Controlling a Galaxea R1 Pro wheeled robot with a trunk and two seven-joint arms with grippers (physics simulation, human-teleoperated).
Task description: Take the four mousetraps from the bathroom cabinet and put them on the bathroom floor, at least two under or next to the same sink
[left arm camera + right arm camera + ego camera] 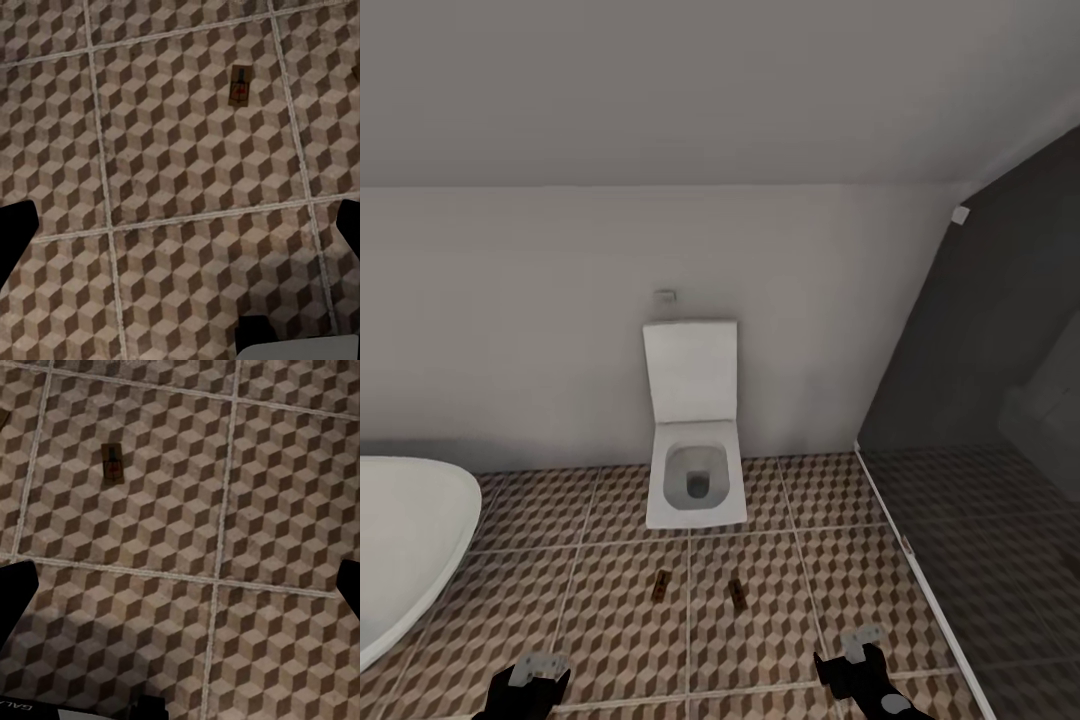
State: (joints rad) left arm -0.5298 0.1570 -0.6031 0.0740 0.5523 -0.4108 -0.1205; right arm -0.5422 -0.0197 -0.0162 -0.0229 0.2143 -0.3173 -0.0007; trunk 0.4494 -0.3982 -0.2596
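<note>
Scanning left to right, we list: bathtub (405, 545); left gripper (532, 685), spread, empty; one mousetrap (660, 585) ahead of it on the bathroom floor (610, 620); toilet (695, 470) beyond; second mousetrap (737, 594) ahead of the right gripper (860, 665), also spread, empty. We judge both traps should sit nearer a sink.

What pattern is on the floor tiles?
Small brown, beige and white cubes on the bathroom floor, clearest in the left wrist view.
</note>
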